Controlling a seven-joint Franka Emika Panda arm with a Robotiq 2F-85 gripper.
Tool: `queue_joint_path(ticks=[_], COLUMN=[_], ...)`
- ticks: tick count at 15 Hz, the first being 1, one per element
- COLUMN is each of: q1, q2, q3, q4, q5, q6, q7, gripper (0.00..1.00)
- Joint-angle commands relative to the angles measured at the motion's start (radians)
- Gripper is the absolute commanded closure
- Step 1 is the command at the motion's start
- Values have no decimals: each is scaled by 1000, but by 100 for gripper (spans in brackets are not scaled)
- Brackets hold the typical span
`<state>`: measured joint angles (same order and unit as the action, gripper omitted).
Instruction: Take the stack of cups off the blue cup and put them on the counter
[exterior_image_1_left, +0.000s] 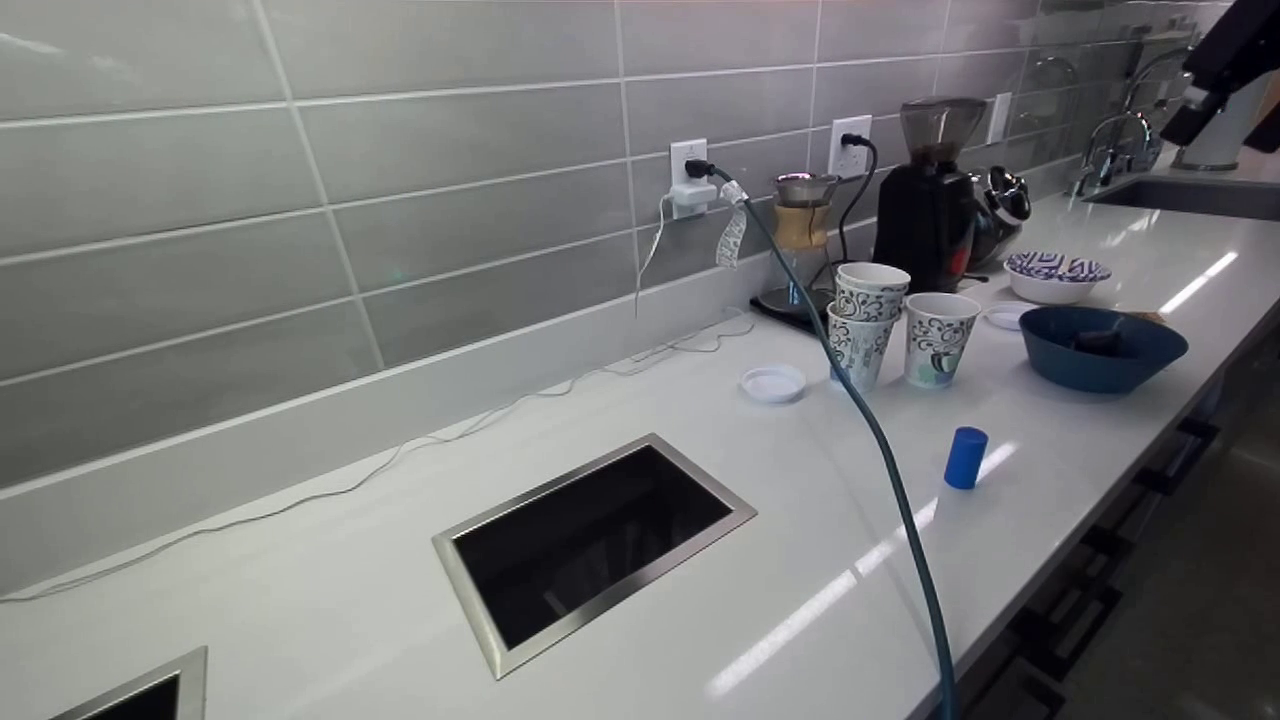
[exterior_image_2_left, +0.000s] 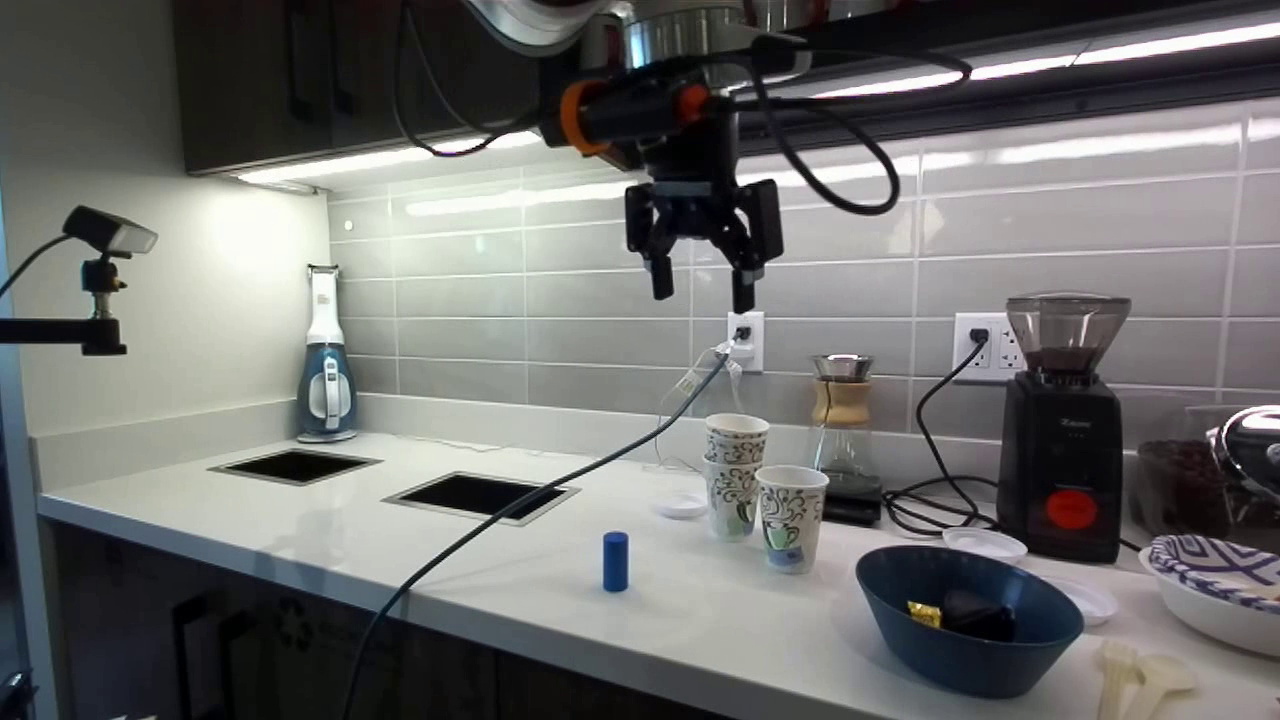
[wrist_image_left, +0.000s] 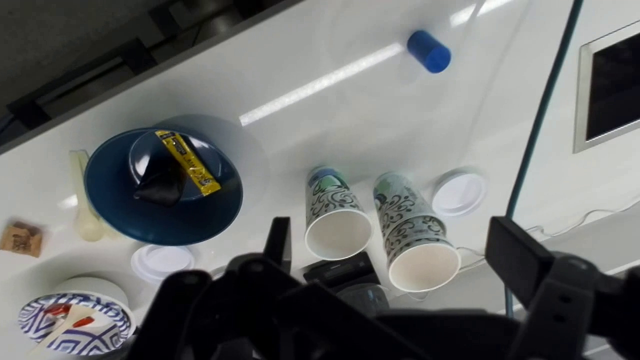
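"Robotiq gripper (wrist_image_left: 392, 235), closest up — is it holding anything?"

"No, it's empty, its fingers (wrist_image_left: 517, 257) spread wide."

"And the stack of patterned paper cups (exterior_image_2_left: 736, 480)?"

"Upright on the white countertop (exterior_image_2_left: 690, 590), below the gripper and well apart from it — just beside a single patterned paper cup (exterior_image_2_left: 792, 520)."

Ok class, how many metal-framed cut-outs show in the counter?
2: one cut-out nearer the stack of cups, another cut-out nearer the tall appliance; none looks hidden.
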<state>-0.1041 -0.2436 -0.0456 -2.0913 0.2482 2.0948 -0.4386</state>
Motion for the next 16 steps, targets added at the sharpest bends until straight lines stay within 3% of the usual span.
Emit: queue_joint_path(ticks=[1,16], q1=[40,45], q2=[-36,-78], q3=[-35,-40], q4=[-31,-78], q5=[-6,-1], q6=[-3,-3], q7=[9,10], gripper=[0,0])
